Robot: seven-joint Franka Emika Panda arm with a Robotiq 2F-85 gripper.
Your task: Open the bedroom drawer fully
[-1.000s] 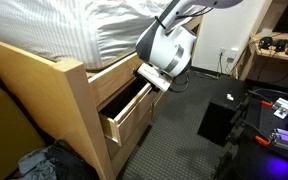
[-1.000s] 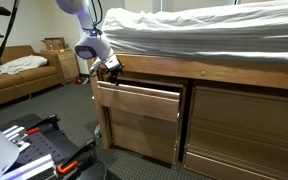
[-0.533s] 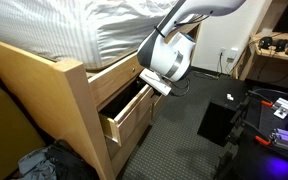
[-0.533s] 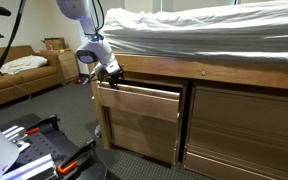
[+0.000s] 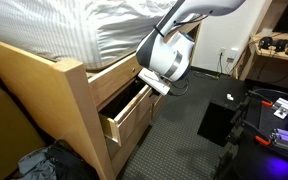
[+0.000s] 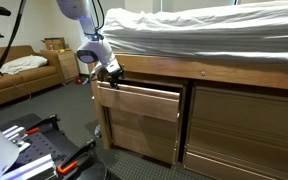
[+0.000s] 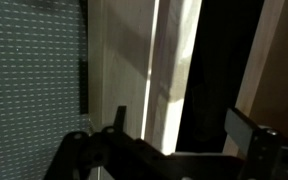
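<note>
Claw (image 6: 114,74) is released: jaws spread, straddling the top lip of the bedroom drawer (image 6: 139,101) at its end corner, just under the bed rail (image 6: 216,69). The wrist view backs this up. One finger (image 7: 118,120) sits on the carpet (image 7: 34,70) side of the pale front panel (image 7: 170,70), and the other hangs in the dark interior behind it. I see no pinch; there's a gap between the inner finger and the wood.

My read is that it's a hook pull. The front has no handle, so the lip is the only purchase, and the inner finger does the work.

The drawer is partly out, not fully. In an exterior view its front edge (image 5: 112,124) stands clear of the bed frame, below and forward of the claw (image 5: 150,80), with the box side showing behind it. The lower drawer front (image 6: 142,142), beneath the claw, is not your target.

Next move, as I judge it: pull straight out, away from the bed, with the wrist level.
- You're at the corner, not the centre, so an off-axis pull may rack the drawer in its runners.
- The inner finger could ride up off the lip.
- The bedding (image 6: 204,35) sits close above the claw.
</note>
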